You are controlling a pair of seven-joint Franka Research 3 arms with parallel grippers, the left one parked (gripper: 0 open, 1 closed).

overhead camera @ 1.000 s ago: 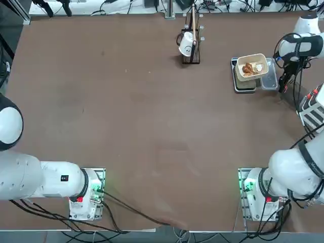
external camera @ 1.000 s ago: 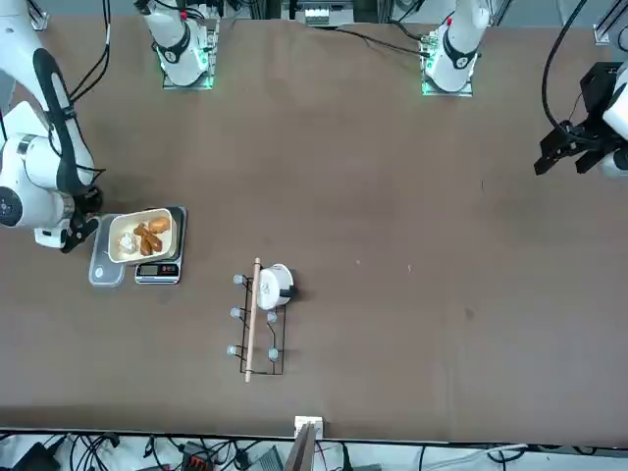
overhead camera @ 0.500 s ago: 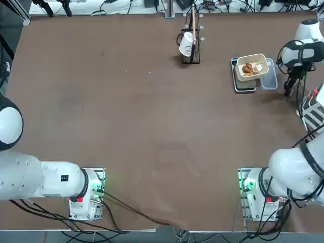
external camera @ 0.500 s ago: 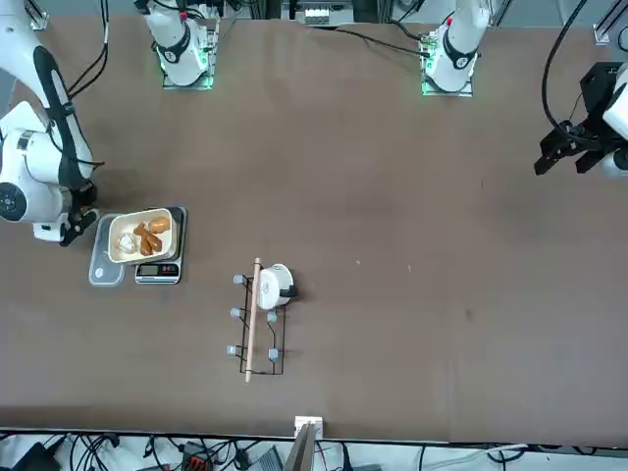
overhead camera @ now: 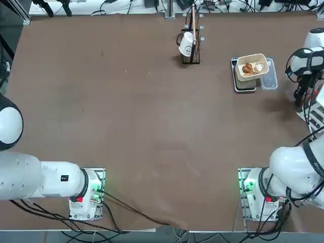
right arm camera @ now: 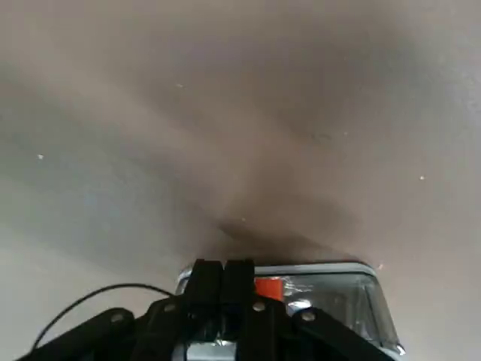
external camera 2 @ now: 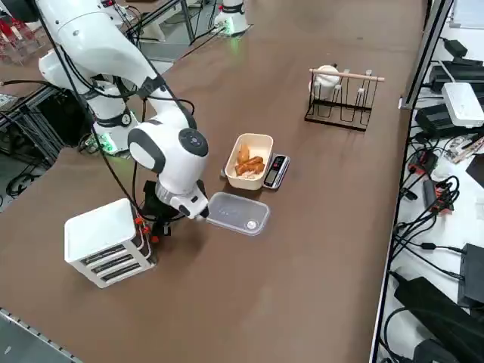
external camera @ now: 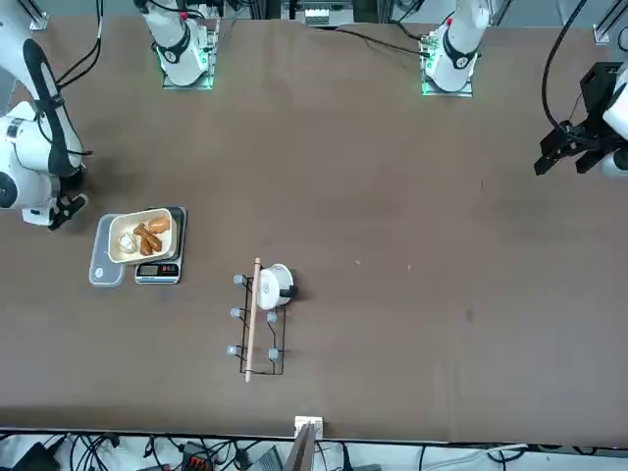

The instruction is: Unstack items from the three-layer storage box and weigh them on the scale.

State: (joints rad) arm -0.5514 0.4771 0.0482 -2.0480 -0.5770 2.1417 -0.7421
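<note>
The light-grey three-layer storage box (external camera 2: 106, 242) stands at the table's right edge, partly cut off in the top view (overhead camera: 316, 112). My right gripper (external camera 2: 155, 224) (overhead camera: 302, 97) (external camera: 61, 211) hangs low right beside it, between it and the clear container. In the wrist view its fingers (right arm camera: 224, 268) are pressed together, shut, with a red part (right arm camera: 269, 287) of the box just behind them. The cream tray (overhead camera: 252, 67) (external camera 2: 250, 160) rests on the scale (overhead camera: 244, 84) (external camera 2: 277, 171). It holds several orange-brown items (overhead camera: 247, 68) (external camera: 150, 234) and a whitish item (overhead camera: 258, 67) (external camera: 126, 241).
A clear plastic container (overhead camera: 269, 80) (external camera 2: 238, 213) lies next to the scale on its right-arm side. A dark upright stand with a white cup (overhead camera: 191, 43) (external camera 2: 340, 94) is at the far middle of the table. Cables run along the far edge.
My right gripper has moved away from the clear container, toward the table's right edge and the storage box. The tray, the items and the scale have stayed put.
</note>
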